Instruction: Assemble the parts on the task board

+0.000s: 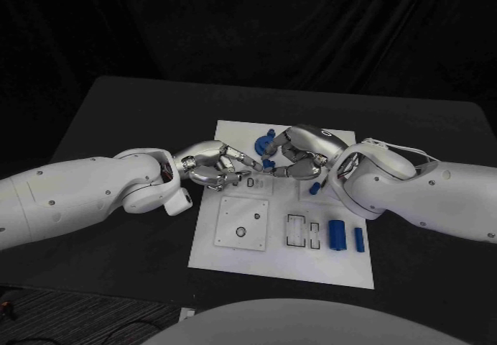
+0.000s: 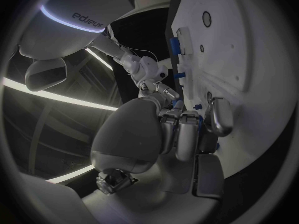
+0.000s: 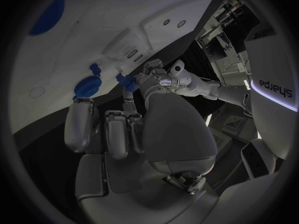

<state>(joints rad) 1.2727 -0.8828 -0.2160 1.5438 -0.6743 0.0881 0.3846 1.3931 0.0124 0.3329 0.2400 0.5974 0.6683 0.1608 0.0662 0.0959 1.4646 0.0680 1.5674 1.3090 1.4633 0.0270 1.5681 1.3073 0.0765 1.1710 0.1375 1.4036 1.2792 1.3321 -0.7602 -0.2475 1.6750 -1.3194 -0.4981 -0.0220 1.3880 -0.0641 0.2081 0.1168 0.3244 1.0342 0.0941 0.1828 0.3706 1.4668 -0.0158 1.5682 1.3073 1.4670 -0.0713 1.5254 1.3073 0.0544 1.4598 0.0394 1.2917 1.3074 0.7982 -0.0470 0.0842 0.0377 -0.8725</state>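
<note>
Blue plastic parts lie on the white task board [image 1: 271,273], and both hands meet over its middle.
Two small blue cylinders [image 1: 337,234] lie loose near the board's right edge; they look hard, light and smooth, so they may roll, best pinched across the middle. Left hand [image 1: 217,167] and right hand [image 1: 298,159] curl their fingers together on a tiny blue part [image 3: 126,82]; which one really holds it, I cannot tell. A round blue piece [image 3: 89,86] sits just beside them.

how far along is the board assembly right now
Early to midway, it seems. Both hands, left hand and right hand, meet over the task board around a small blue part. Two blue cylinders lie loose, and several slots look empty.
</note>
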